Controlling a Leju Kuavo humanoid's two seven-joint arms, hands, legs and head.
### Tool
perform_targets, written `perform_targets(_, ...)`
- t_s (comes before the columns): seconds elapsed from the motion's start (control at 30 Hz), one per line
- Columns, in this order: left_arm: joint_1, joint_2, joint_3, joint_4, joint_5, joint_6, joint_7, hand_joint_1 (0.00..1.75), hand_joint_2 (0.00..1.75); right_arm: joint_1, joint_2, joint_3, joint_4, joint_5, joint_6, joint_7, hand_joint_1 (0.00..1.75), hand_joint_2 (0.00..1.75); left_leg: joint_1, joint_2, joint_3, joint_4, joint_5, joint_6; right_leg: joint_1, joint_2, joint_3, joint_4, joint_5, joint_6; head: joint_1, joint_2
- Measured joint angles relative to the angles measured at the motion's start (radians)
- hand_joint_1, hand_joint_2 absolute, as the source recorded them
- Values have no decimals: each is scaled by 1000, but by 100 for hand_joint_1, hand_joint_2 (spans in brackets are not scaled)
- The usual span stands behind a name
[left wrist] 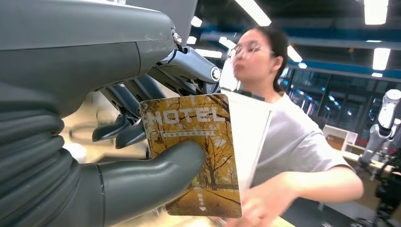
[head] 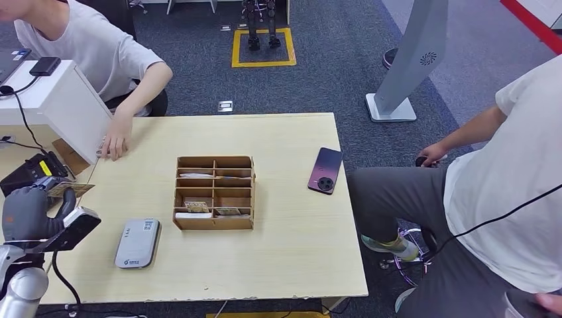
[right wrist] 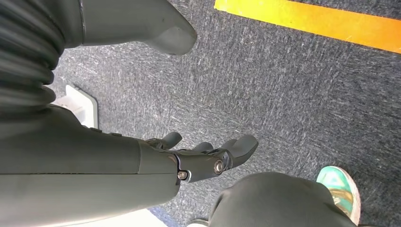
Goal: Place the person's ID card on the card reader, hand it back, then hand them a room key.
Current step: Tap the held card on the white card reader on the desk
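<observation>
The robot's left hand (left wrist: pixel 118 156) pinches a hotel room key (left wrist: pixel 196 156) between thumb and fingers at the near left edge of the tabletop (head: pixel 291 252), card face toward the wrist camera. A person (head: pixel 99 46) seated at the far left rests a hand (head: pixel 116 142) on the tabletop beside a white box (head: pixel 59 106); in the left wrist view that person's hand (left wrist: pixel 257 203) lies just past the key's lower corner, though contact cannot be told.

The right hand (right wrist: pixel 208 158) hangs over the carpet, fingers loosely apart and holding nothing.

On the tabletop stand a wooden sorter (head: pixel 214 193) with cards in some compartments, a grey card reader (head: pixel 137 243) just to its left, and a phone (head: pixel 325 170) to the right. A second person (head: pixel 504 199) sits at the right.

Judging by this, the key is still being carried for its handover, the last step of the task. The key looks thin, stiff, light and glossy, so likely slick. The thumb covers its middle and lower left, leaving the far edge and lower end free for the person to take; too loose a pinch could let it slide out.
</observation>
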Motion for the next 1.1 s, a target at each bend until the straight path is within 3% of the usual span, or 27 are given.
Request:
perform_targets(0.17, -7, -38, 21, -13, 172, -148, 28, 175, 175, 0, 0, 0, 0, -1, -6, 6, 0, 175, 0, 0, 0, 0, 0, 0, 0, 0, 0, 0, 0, 0, 0, 0)
perform_targets(0.47, -19, -72, 30, -23, 207, -179, 39, 175, 175, 1, 0, 0, 0, -1, -9, 7, 0, 175, 0, 0, 0, 0, 0, 0, 0, 0, 0, 0, 0, 0, 0, 0)
perform_targets(0.7, -14, -90, 35, -27, 412, -340, 138, 175, 175, 3, 0, -5, 0, -3, -20, 11, 0, 175, 0, 0, 0, 0, 0, 0, 0, 0, 0, 0, 0, 0, 0, 0)
perform_targets(1.1, 75, -108, 35, -38, 422, -337, 153, 175, 175, 12, 1, -21, 0, -6, -23, 18, 0, 175, 0, 0, 0, 0, 0, 0, 0, 0, 0, 0, 0, 0, 0, 0)
